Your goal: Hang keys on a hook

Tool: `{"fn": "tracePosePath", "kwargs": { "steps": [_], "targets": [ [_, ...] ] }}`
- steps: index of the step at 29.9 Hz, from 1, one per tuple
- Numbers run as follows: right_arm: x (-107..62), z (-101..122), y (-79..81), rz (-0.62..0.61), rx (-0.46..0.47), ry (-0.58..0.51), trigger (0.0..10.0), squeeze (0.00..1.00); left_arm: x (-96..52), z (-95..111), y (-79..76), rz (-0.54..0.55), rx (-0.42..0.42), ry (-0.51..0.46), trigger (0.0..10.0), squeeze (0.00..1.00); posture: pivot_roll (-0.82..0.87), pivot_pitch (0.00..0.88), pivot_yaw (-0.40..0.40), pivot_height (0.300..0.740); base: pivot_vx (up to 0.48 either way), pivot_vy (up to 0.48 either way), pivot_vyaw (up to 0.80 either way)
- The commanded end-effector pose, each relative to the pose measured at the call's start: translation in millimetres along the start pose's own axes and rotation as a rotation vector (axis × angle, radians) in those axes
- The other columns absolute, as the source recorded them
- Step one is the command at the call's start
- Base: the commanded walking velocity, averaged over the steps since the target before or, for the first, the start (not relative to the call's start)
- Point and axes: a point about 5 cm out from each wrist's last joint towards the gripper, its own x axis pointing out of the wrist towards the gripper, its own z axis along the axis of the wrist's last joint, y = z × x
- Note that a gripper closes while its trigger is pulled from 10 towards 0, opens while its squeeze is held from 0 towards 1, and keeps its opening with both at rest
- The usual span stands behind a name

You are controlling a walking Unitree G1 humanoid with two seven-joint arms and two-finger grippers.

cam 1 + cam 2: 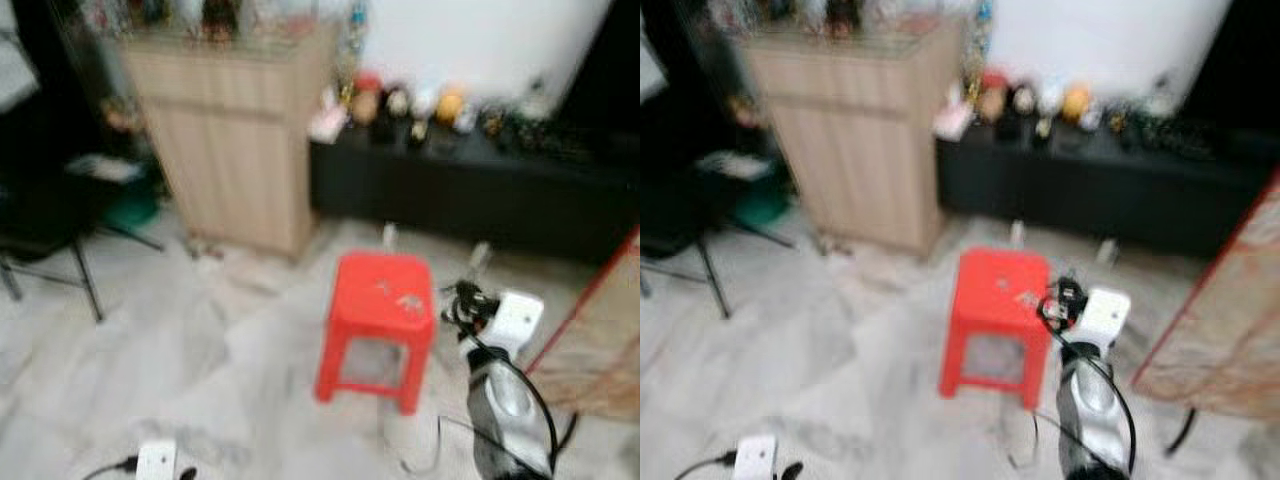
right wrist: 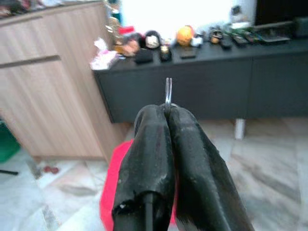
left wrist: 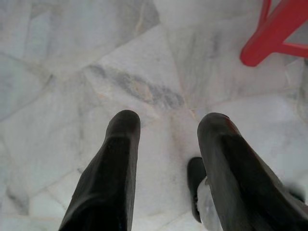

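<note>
My right gripper (image 2: pixel 167 109) is shut on a thin metal key ring (image 2: pixel 168 94) that stands up edge-on between its fingertips. In the head views the right arm is raised, and its gripper (image 1: pixel 460 296) is just beside the right edge of a red plastic stool (image 1: pixel 380 300). Small pale bits lie on the stool's top, too blurred to identify. My left gripper (image 3: pixel 166 122) hangs low over the marble floor with its two black fingers (image 3: pixel 122 139) apart and nothing between them. A red stool leg (image 3: pixel 269 38) shows beyond it.
A light wooden cabinet (image 1: pixel 235 140) stands behind and to the left of the stool. A low black unit (image 1: pixel 470 190) with figurines on top runs along the white wall. A black folding chair (image 1: pixel 50 240) is at the left. A red-edged panel (image 1: pixel 600 330) leans at the right.
</note>
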Motion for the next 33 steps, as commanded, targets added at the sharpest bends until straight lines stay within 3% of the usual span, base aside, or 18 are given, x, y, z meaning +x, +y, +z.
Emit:
{"fn": "tracePosePath", "kwargs": {
  "steps": [1, 10, 33],
  "targets": [
    [5.2, 4.8, 3.3, 0.018, -0.01, -0.013, 10.0, 0.0, -3.0, -9.6, 1.1, 0.009, 0.008, 0.046, 10.0, 0.0, 0.0, 0.0, -0.035, 0.74, 0.0, -0.428, 0.0],
    [11.0, 9.0, 0.1, 0.018, -0.033, -0.02, 10.0, 0.0, -8.0, -22.8, 0.4, 0.016, -0.012, 0.097, 10.0, 0.0, 0.0, 0.0, -0.055, 0.74, 0.0, -0.453, 0.0],
    [15.6, 13.1, -4.8, 0.0, -0.049, -0.029, 10.0, 0.0, -11.4, -34.3, -1.7, 0.023, -0.037, 0.172, 10.0, 0.0, -0.01, 0.0, -0.064, 0.74, 0.0, -0.469, 0.0]
  ]
}}
